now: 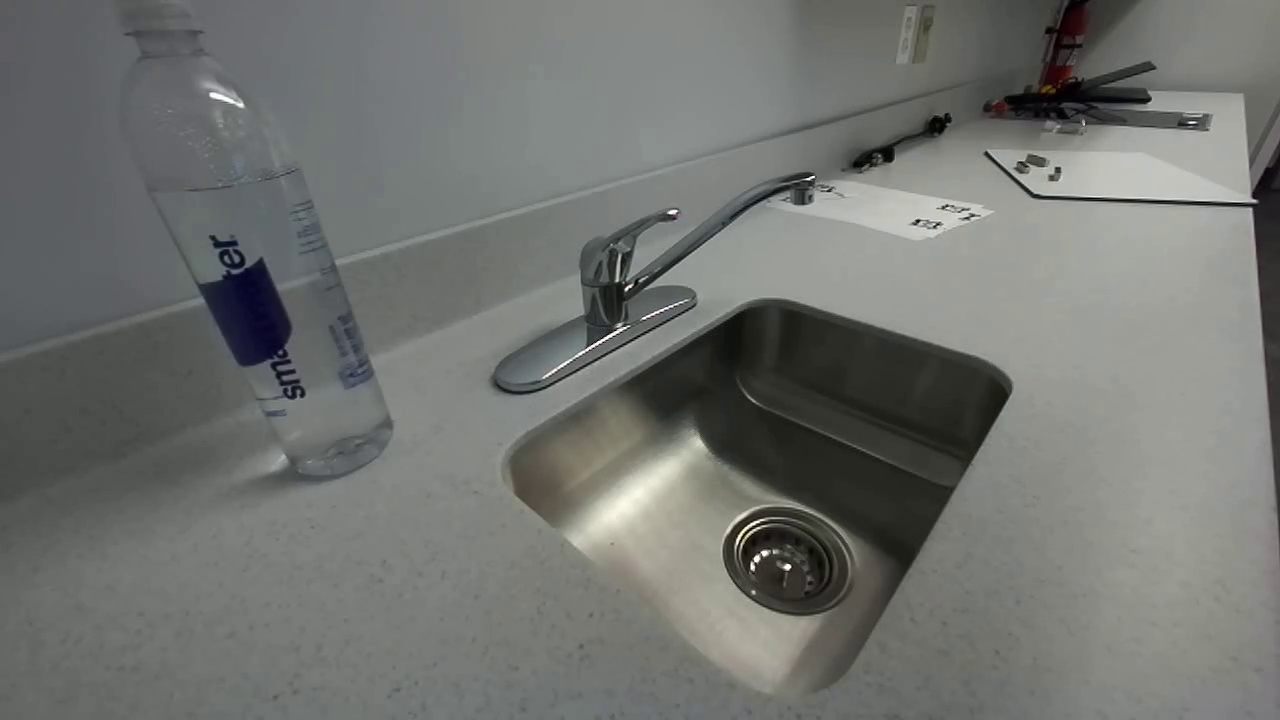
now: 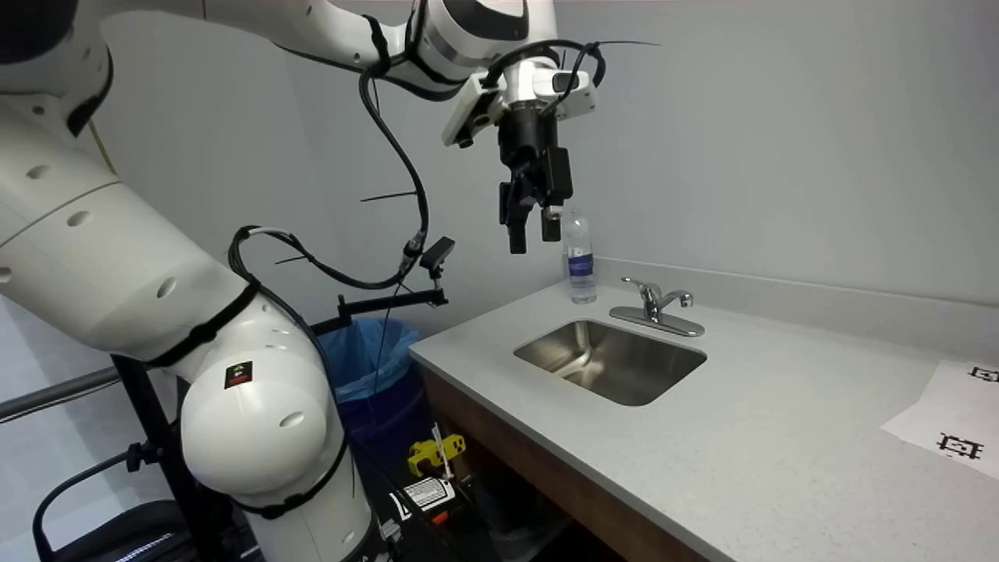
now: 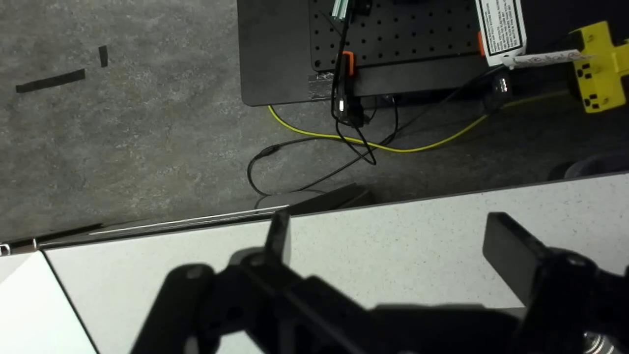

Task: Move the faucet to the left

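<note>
In an exterior view, the shiny chrome single-lever faucet is standing near the centre of the frame, its elongated flat base plate lying between the pale grey wall and the rounded, brushed-steel sink basin. That spot is presumably letting the slim, curving chrome spout swing over the basin; here it is pointing toward the upper right, along the speckled white countertop, so the task is likely meaning a turn the opposite way rather than a shift of the plate.

The black two-fingered gripper is hanging fingers-down at the upper centre of an exterior view, well apart from the faucet. The wrist view is showing its fingers spread wide and gripping nothing (a sensible posture, since a slim spout is asking for room on both sides). The faucet is not appearing there; a round steel drain strainer is peeking in at the lower right, so the gripper is probably needing to travel before lowering.

In an exterior view, the tall, clear, blue-labelled plastic bottle is standing at the left, near the base plate; a wide sweep toward that side could be risking a knock. Pushing near the spout's tip would likely be giving the easiest leverage.
</note>
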`<state>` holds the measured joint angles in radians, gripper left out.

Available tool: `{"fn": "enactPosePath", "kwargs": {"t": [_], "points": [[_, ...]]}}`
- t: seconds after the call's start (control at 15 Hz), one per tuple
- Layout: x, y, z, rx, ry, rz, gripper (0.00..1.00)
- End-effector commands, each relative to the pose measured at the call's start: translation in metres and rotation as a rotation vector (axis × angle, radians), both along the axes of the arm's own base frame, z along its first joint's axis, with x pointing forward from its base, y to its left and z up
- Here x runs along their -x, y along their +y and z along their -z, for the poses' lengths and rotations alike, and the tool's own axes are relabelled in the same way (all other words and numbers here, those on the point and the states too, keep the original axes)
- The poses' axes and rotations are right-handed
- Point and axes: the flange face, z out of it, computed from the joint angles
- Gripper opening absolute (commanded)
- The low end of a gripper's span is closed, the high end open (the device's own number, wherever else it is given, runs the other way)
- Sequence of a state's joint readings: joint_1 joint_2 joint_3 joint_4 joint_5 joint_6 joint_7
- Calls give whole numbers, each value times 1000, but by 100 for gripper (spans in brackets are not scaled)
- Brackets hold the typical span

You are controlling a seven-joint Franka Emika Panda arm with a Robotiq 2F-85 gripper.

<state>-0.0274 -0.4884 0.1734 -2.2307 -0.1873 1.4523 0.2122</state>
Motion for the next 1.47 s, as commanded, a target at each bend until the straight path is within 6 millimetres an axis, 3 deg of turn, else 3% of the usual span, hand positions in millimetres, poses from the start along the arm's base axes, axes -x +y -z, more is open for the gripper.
{"fn": "enactPosePath", "kwargs": {"t": [0.0,0.8,1.4], "points": [[-22,7,8,5,5,30,100],[-132,42,41,-74,-75,95,100],[-197,40,63,-118,-200,99,100]]}}
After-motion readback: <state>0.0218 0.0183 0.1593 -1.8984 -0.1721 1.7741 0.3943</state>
